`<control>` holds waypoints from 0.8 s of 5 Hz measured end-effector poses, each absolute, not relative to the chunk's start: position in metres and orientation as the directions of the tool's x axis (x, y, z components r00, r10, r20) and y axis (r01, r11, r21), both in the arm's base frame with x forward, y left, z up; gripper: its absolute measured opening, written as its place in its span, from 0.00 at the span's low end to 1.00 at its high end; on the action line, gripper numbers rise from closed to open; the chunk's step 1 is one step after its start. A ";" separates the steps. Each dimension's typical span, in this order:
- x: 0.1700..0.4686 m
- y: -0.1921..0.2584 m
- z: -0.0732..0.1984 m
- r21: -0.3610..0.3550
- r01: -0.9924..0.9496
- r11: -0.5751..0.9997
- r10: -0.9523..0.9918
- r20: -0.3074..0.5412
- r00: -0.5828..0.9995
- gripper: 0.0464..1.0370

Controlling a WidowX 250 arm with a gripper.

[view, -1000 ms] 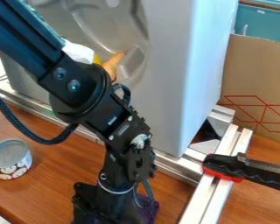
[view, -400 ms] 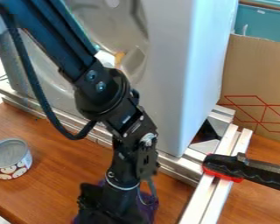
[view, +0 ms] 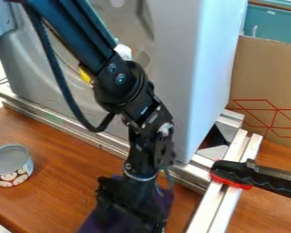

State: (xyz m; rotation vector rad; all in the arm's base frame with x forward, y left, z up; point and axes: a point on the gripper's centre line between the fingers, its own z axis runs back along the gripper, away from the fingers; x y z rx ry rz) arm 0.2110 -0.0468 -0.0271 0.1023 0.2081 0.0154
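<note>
The black gripper hangs low over the wooden table near the bottom centre of the camera view, in front of the metal rail. A dark purple cloth lies beneath and around it; whether the two touch is hidden by the gripper's body. To the left stands an open can with a patterned side, apart from the gripper. Behind the arm, a bit of something yellow and something white show in the grey sink.
The tall grey sink block rises behind the arm, with a metal rail along its base. At the right, a black and red clamp sits on another rail. A cardboard box stands behind it.
The arm and gripper have moved to the right and slightly toward the sink. More of the purple cloth shows to the gripper's left, and the orange thing in the sink is now hidden behind the arm.
</note>
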 end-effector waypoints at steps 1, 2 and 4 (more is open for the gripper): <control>0.229 -0.041 -0.026 0.105 -0.019 0.994 0.039 -0.190 0.981 0.96; 0.234 -0.037 -0.025 0.105 -0.007 0.994 0.029 -0.210 0.977 0.96; 0.232 -0.023 0.003 0.114 0.048 0.992 -0.018 -0.253 0.967 0.96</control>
